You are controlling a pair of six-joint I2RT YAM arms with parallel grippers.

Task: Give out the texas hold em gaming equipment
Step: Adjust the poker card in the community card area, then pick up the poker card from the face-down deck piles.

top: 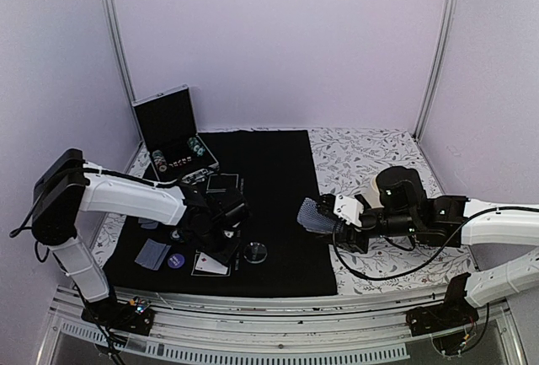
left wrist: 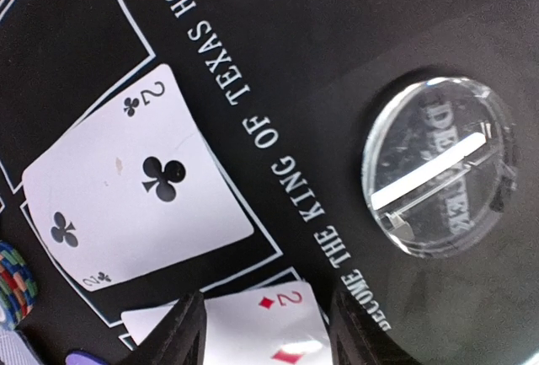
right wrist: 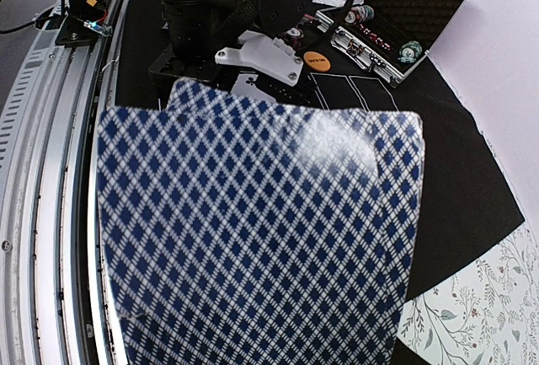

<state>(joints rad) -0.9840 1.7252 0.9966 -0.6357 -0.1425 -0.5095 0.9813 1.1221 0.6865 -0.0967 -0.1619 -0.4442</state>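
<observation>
Hovering low over the black mat near its 7 o'clock corner, the left jaws stand part open and grip nothing. The two of diamonds lies face up on the mat under the gap between them. In the left wrist view, the two of clubs lies at that card's 11 o'clock and the clear dealer disc at its 2 o'clock. The right jaws, just off the mat's 3 o'clock edge, are closed on several lattice-backed cards, backs facing the wrist camera. An open chip case sits at the mat's 10 o'clock corner on the counter.
</observation>
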